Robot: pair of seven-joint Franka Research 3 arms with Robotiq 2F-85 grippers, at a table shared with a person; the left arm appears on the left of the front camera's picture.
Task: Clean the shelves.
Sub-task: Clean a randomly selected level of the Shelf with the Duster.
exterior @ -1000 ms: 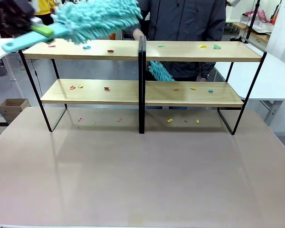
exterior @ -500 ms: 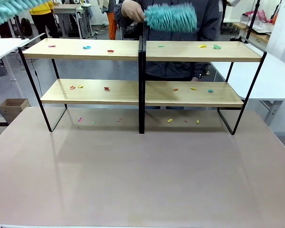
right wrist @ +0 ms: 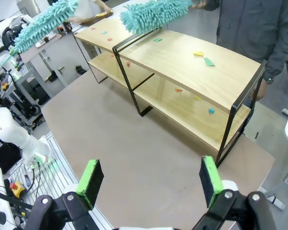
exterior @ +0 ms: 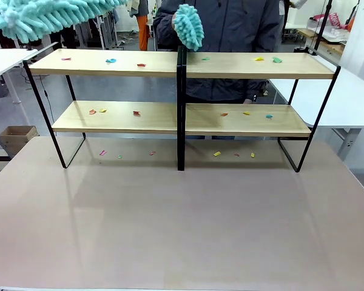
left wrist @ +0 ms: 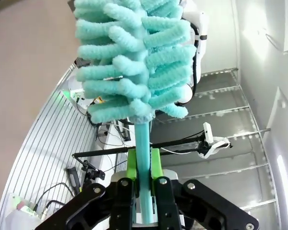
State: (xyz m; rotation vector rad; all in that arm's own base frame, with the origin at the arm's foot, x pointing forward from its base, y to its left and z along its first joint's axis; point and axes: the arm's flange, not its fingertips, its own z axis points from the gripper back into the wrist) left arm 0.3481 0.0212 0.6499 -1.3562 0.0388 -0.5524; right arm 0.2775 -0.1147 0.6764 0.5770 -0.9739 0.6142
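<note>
The shelves (exterior: pixel 109 63) stand across the far half of the table, with small coloured scraps (exterior: pixel 111 60) on both boards and on the table beneath. My left gripper (left wrist: pixel 143 179) is shut on the handle of a teal fluffy duster (left wrist: pixel 134 57). In the front view that duster (exterior: pixel 48 15) hangs above and left of the top board's left end. A person behind the rack holds a second teal duster (exterior: pixel 188 25) over the centre divider. My right gripper (right wrist: pixel 150 181) is open and holds nothing, high above the table on the near right of the shelves (right wrist: pixel 192 67).
The person (exterior: pixel 230 36) stands close behind the middle of the rack. White tables (exterior: pixel 358 97) flank it on both sides. A cardboard box (exterior: pixel 15 136) sits on the floor at the left. The near table (exterior: pixel 182 230) is bare.
My duster left the top left board, swung up and left, and now reaches back in at the top left. The person's duster rose from the gap between the boards to above the divider.
</note>
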